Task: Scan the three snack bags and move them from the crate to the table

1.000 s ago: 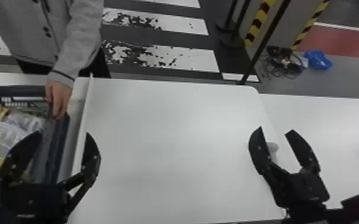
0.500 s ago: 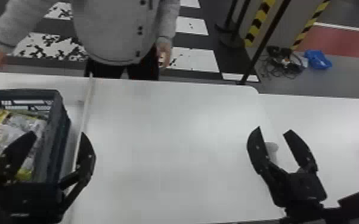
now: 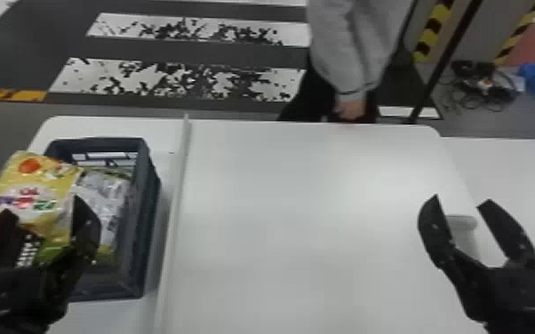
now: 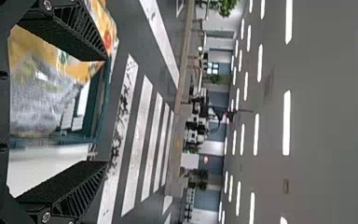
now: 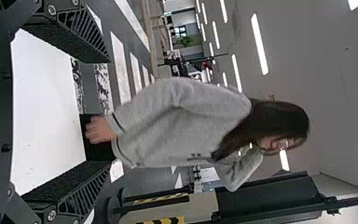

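In the head view the left gripper [image 3: 44, 206] is open above the crate [image 3: 149, 186], its fingers overlapping a yellow snack bag [image 3: 35, 177]. A silver-grey bag [image 3: 113, 193] lies at the crate's inner right side. Between the open fingers of the left gripper [image 4: 106, 111], the left wrist view shows the yellow bag [image 4: 25, 44] and the silver one [image 4: 37, 100], neither gripped. A third bag cannot be told apart. On the right, the right gripper [image 3: 461, 200] hangs open over the table [image 3: 306, 213]; in its wrist view the right gripper [image 5: 110, 112] holds nothing.
A raised white strip [image 3: 177, 195] runs front to back beside the crate. Behind the right fingers is a small grey object [image 3: 464, 222] on the table. A person stands beyond the far edge, away from the crate.
The head view has turned left. My left gripper has moved left over the crate, from beside its right wall. The person has let go of the crate and moved right. My right gripper has kept its place.
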`<control>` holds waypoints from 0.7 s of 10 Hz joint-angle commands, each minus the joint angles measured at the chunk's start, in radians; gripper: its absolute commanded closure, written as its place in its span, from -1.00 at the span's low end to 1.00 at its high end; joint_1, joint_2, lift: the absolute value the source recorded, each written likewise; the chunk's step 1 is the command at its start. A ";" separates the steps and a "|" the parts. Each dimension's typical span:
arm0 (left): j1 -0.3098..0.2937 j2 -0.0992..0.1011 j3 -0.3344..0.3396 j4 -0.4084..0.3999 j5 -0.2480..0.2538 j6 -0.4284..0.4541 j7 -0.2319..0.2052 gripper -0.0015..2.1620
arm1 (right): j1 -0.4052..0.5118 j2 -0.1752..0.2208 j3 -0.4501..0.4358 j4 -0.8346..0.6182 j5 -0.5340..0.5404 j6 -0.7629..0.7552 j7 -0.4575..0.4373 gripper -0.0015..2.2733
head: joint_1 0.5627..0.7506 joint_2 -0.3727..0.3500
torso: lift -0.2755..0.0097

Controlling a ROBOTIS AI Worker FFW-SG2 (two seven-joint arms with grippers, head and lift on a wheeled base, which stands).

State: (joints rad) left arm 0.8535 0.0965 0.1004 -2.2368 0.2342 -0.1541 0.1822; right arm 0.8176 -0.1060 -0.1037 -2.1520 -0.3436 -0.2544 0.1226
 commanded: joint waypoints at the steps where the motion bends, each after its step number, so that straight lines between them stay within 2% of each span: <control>1: 0.002 -0.040 0.104 0.029 0.080 0.000 -0.017 -0.92 | 0.000 0.000 0.013 0.001 0.008 -0.001 0.000 -0.90 | 0.41 0.23 | 0.50; 2: 0.002 -0.055 0.148 0.042 0.119 0.003 -0.026 -0.92 | 0.000 0.003 0.029 0.001 0.015 -0.001 0.002 -0.90 | 0.41 0.32 | 0.50; 4: 0.002 -0.064 0.205 0.065 0.177 0.018 -0.026 -0.92 | 0.000 0.005 0.059 0.001 0.035 -0.001 0.000 -0.90 | 0.41 0.67 | 0.50; 6: -0.045 -0.063 0.251 0.115 0.215 0.077 -0.036 -0.92 | 0.006 0.005 0.065 -0.003 0.038 -0.004 0.000 -0.90 | 0.41 0.91 | 0.50; 7: -0.079 -0.063 0.283 0.141 0.257 0.129 -0.075 -0.92 | 0.017 0.005 0.067 -0.019 0.038 -0.007 0.000 -0.90 | 0.41 0.95 | 0.50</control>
State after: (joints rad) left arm 0.7924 0.0332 0.3668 -2.1104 0.4703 -0.0534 0.1055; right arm 0.8291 -0.1012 -0.0375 -2.1627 -0.3053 -0.2611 0.1226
